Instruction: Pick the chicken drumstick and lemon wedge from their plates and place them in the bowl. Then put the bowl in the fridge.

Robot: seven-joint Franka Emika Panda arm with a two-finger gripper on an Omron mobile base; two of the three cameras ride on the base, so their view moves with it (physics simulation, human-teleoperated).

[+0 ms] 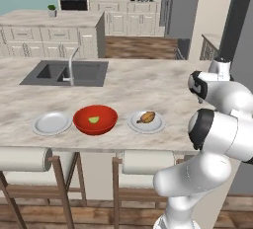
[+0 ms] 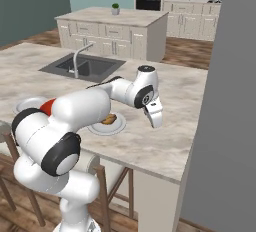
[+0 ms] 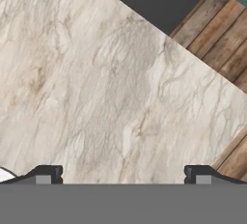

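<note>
Sink and faucet behind red bowl

The marble surface lies bare between the sink and the front row of dishes, giving wide room to pass. Along the front edge stand an empty plate, the red bowl just beside it, and a second plate near the bowl's other side. The tap rises at the sink. The claw hangs wide apart over bare marble to the right of the second plate, nothing between its tips.
</note>
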